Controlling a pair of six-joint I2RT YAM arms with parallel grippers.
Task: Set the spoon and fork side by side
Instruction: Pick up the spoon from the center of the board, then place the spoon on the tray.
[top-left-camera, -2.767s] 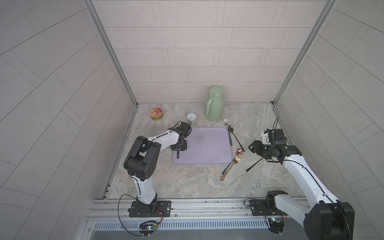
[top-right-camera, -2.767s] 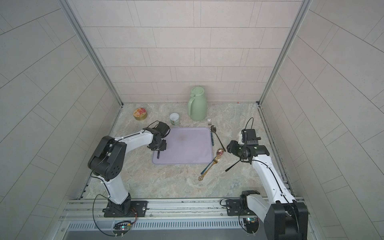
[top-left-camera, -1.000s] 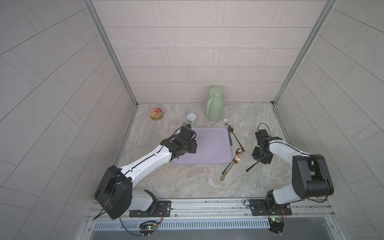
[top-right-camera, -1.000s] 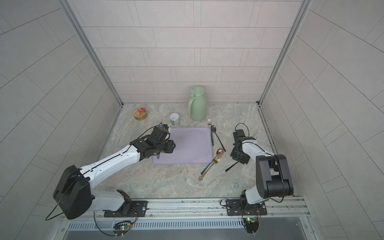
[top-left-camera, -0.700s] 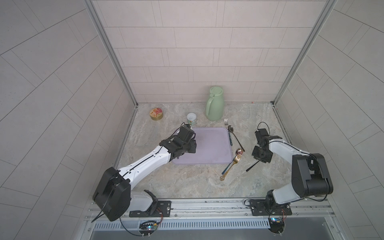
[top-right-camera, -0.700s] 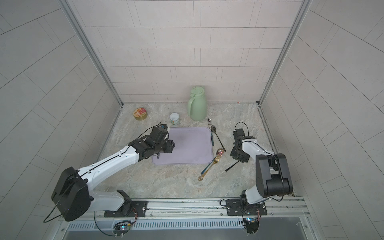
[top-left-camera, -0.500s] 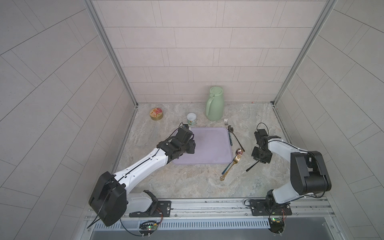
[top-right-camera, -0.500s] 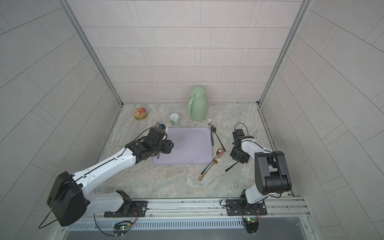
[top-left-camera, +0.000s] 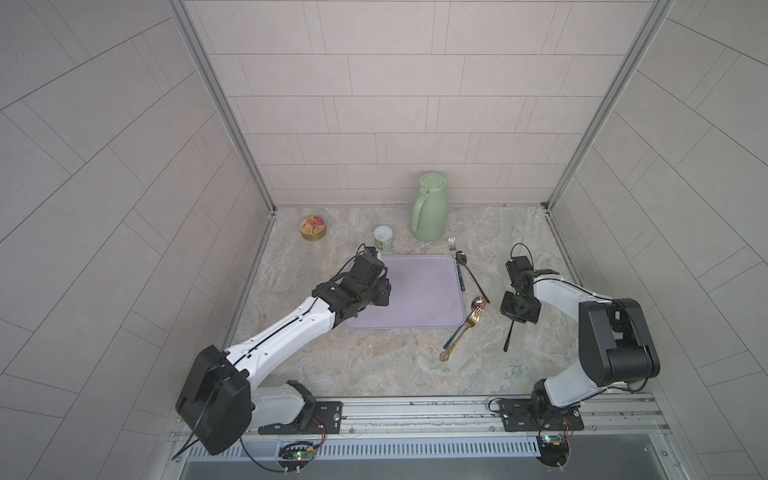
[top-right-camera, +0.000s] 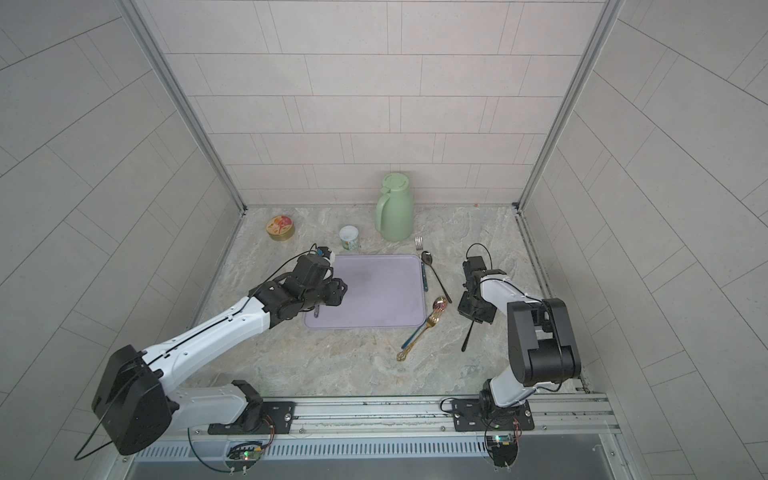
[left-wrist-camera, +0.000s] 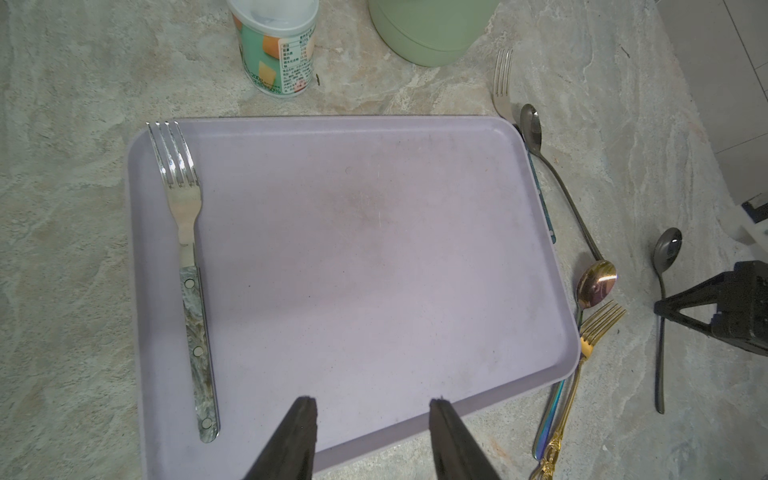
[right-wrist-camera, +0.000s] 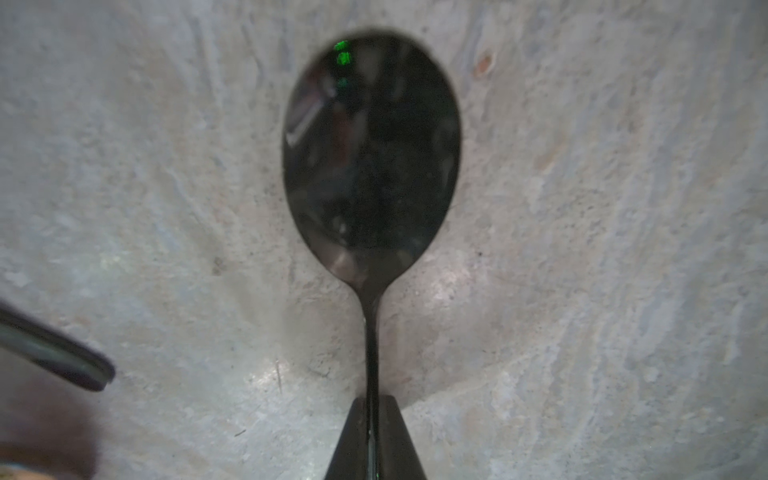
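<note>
Right gripper (right-wrist-camera: 372, 405) is seen clamped tight on the thin neck of the black spoon (right-wrist-camera: 372, 145), bowl facing up over the stone tabletop (right-wrist-camera: 582, 249). Whether the bowl touches the stone cannot be told. In both top views the spoon's handle is seen poking out below the gripper, right of frame centre, off the purple tray (top-left-camera: 415, 299).

Left gripper (left-wrist-camera: 372, 402) is held over the tray's lower left part, jaws apart, nothing between them.

The marble-handled fork (left-wrist-camera: 195, 291) is laid flat on the tray along the edge farthest from the spoon. In the top views it is mostly covered by the left arm.

The strip between spoon and tray is cluttered:
- A blue-handled fork (top-left-camera: 459, 274) is laid tight along the tray's right edge.
- A silver spoon (top-left-camera: 471, 274) is set diagonally just beside it.
- A rose-gold spoon (top-left-camera: 479, 303) and a gold fork (top-left-camera: 473, 318) are bunched against the tray's lower right corner.

A blurred dark handle tip (right-wrist-camera: 62, 361) is seen near the held spoon; which utensil it belongs to cannot be told.

Behind the tray, in the upper part of the tabletop, a green jug (top-left-camera: 430, 214), a printed cup (top-left-camera: 383, 237) and a round tin (top-left-camera: 312, 228) are stood.
</note>
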